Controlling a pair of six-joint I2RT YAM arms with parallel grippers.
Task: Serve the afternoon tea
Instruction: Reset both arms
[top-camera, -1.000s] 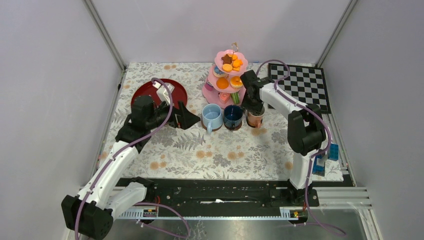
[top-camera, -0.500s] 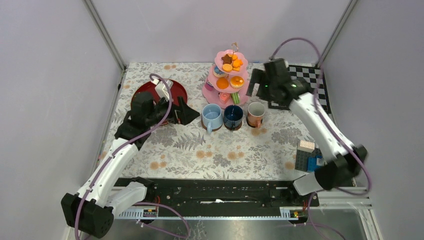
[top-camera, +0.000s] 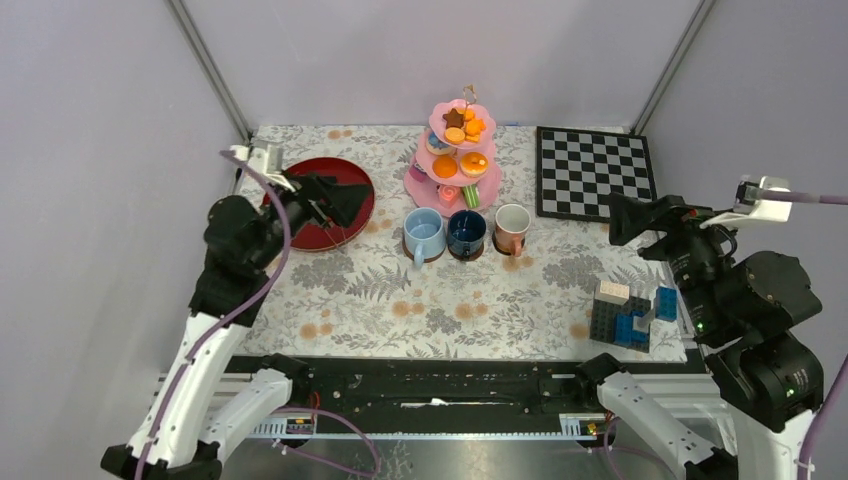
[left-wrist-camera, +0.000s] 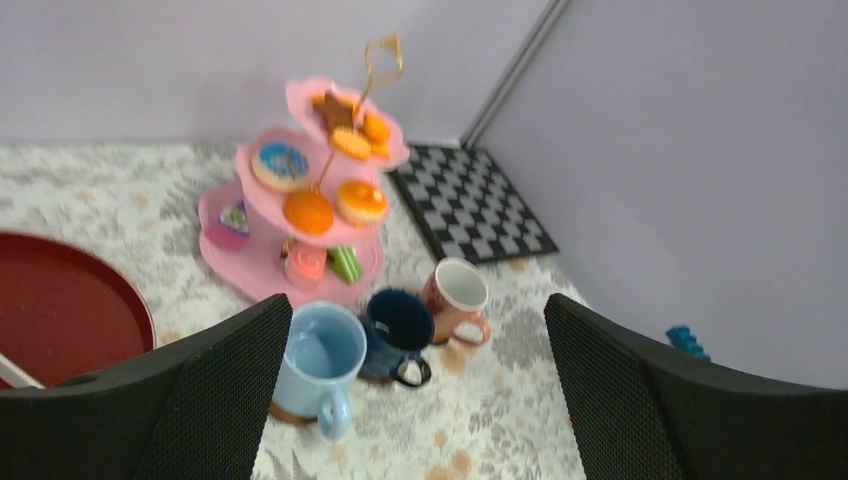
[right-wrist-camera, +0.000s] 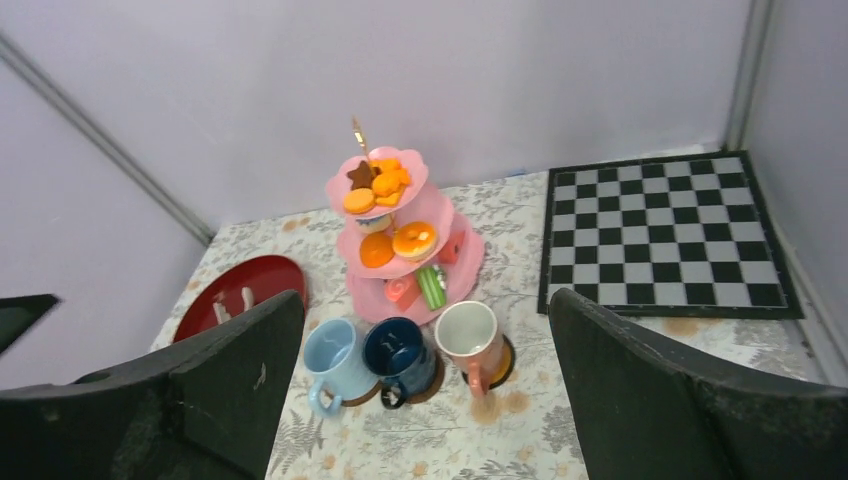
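Floral cloth (top-camera: 440, 300): your right gripper (top-camera: 628, 218) has released the white cup (top-camera: 512, 226) and retreated; left gripper (top-camera: 338, 198) back too, both jaws apart. Serving looks done.

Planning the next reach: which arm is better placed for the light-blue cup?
Probably left: the left gripper, open, hangs nearer the light-blue cup; the right gripper is past the white cup, by the chessboard.

White links (top-camera: 205, 362); black joints (top-camera: 770, 292), textured jaws; purple cables (top-camera: 284, 222)
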